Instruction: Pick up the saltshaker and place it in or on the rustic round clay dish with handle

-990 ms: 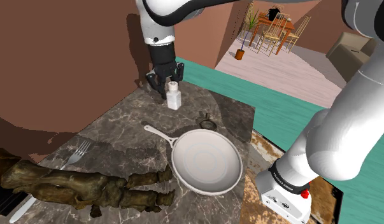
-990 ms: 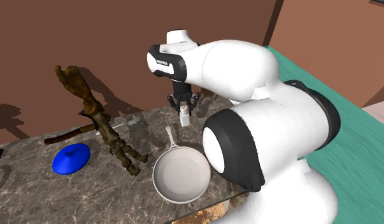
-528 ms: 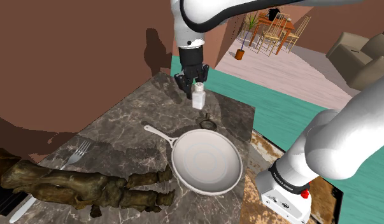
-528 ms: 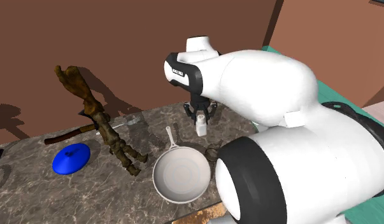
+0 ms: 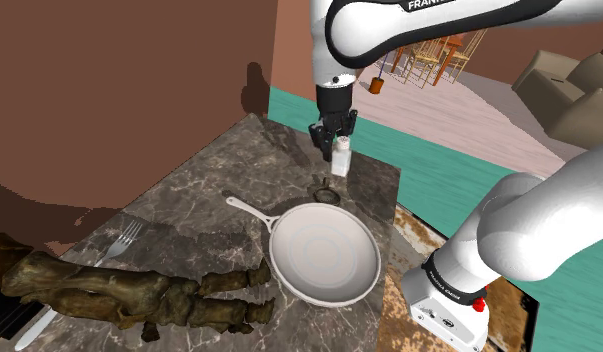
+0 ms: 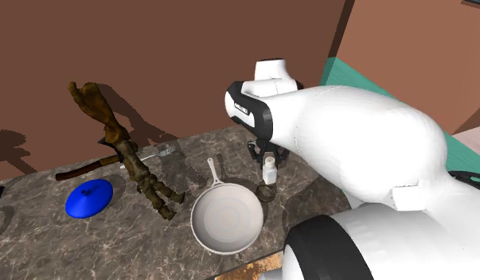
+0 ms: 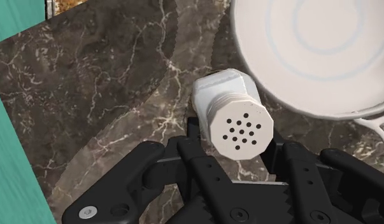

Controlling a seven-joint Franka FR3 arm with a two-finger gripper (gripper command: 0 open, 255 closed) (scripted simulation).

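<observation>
Arm (image 5: 409, 25) reaches over the marble top (image 5: 189, 190), gripper (image 5: 339, 150) pointing down, 2 fingers (image 7: 292, 172) clasping the saltshaker (image 5: 340, 162).

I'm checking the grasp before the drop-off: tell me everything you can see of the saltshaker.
The saltshaker is a small white bottle with a squarish body and a round, ribbed cap pierced by many small holes. It hangs upright in the gripper, whose jaws are shut on its upper part from either side. It appears lifted clear of the dark marbled table, near the small dark dish and the white pan. Nothing else touches it.
</observation>
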